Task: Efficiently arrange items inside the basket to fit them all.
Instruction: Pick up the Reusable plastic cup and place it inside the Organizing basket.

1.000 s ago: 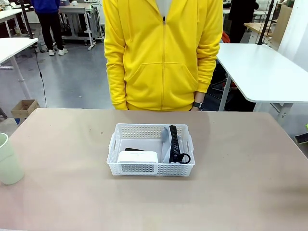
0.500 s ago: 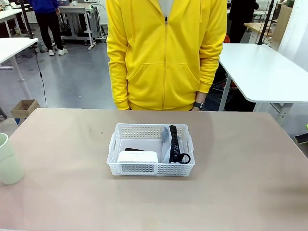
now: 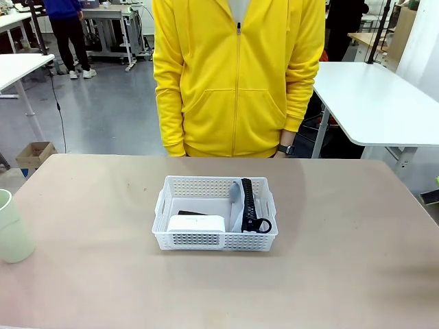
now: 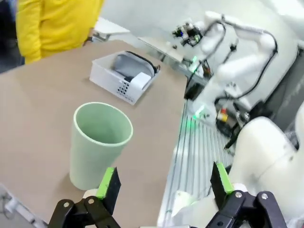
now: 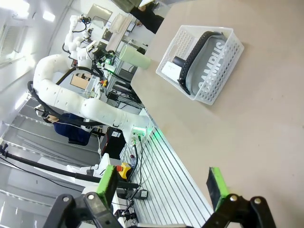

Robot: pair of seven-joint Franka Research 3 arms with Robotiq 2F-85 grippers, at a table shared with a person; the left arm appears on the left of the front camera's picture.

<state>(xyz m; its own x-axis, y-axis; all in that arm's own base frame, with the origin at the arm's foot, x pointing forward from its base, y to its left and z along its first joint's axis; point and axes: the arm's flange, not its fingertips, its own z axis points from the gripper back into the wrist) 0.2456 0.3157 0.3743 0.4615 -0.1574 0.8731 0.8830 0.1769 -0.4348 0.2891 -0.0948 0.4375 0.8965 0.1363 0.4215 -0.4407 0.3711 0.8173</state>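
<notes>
Grey-floored workshop with white worktables (image 3: 374, 96) lies beyond the basket, and a person in a yellow zip hoodie (image 3: 236, 75) stands at the far edge of the matte tan table (image 3: 343, 267), arms hanging.

You see the shallow white rectangular plastic basket with lattice sides (image 3: 206, 241) resting flat on the middle of the table. Inside it, the small white box (image 3: 196, 223) lies against the near wall toward the robot's left end. The grey oval zip pouch with black band and loop (image 3: 237, 202) stands on edge along the robot's right end. The black stapler (image 3: 194, 213), mostly hidden, lies just beyond the box.

The pale green plastic cup (image 3: 9, 229) stands upright outside the basket, well apart from it to the robot's left, at the table's edge.

In the left wrist view, the left gripper (image 4: 165, 180) stands with its jaws spread wide and nothing between them, the cup lying between it and the basket. In the right wrist view, the right gripper (image 5: 160, 181) is likewise spread and empty, well apart from the basket.

Compared with a second earlier, the person has shifted slightly toward the robot's right. The basket, its contents and the cup have not moved.
</notes>
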